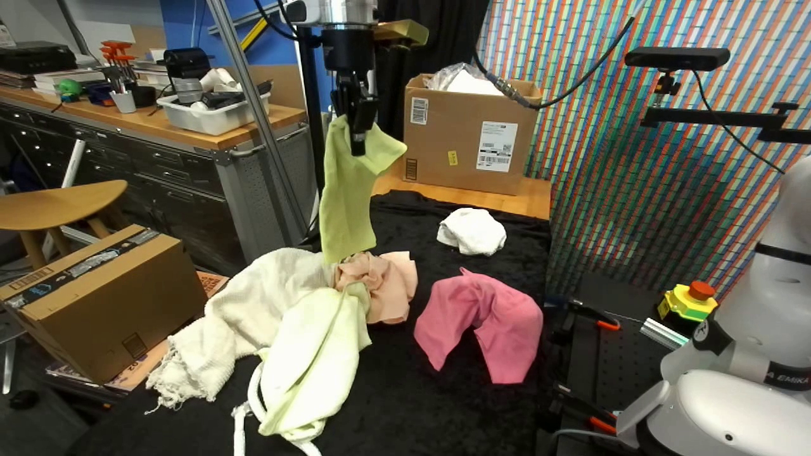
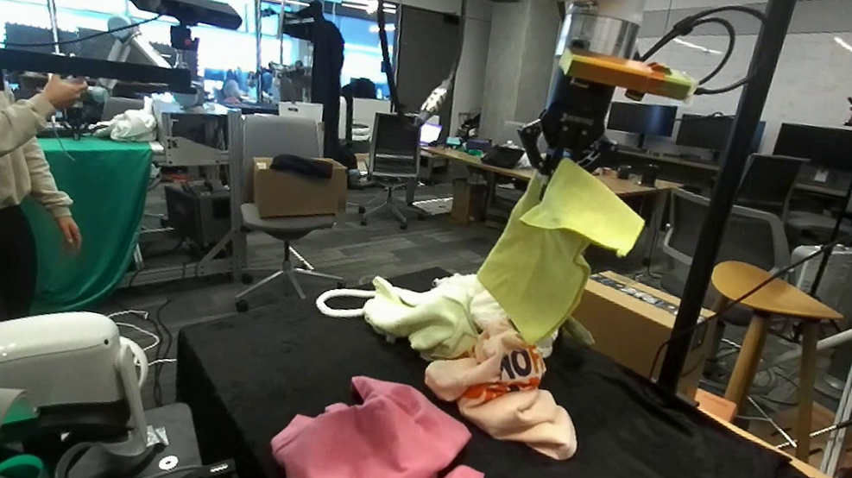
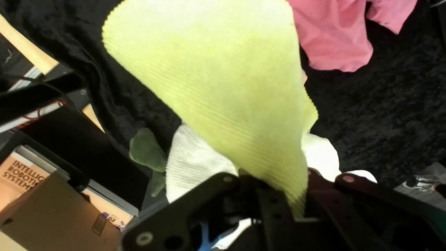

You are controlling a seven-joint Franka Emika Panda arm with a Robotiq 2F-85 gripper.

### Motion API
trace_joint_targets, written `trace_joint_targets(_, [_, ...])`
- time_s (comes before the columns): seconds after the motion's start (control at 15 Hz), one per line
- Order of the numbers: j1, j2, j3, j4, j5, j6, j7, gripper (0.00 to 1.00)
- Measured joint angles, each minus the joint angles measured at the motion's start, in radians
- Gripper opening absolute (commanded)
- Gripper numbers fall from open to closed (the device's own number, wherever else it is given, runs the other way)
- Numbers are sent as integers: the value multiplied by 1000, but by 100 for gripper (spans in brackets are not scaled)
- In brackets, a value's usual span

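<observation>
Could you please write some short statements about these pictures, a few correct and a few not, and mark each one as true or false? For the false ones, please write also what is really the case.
1. The gripper is shut on a yellow-green cloth. True.
2. The small white cloth is spread out flat. False: the small white cloth lies bunched up.
3. The peach cloth has no print on it. False: in an exterior view, the peach cloth shows printed lettering.
4. The pink cloth lies on the black cover. True.
5. The yellow box has a red button on top. True.
</observation>
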Motion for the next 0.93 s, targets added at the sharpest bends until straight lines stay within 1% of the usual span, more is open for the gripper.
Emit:
trace_joint_targets(0.47, [89, 35, 50, -81, 2, 129, 100, 2])
trace_joint_targets(0.73, [123, 61, 86, -91, 16, 191, 161, 2])
trace_joint_targets(0.93, [144, 67, 112, -90, 49, 246, 216, 1])
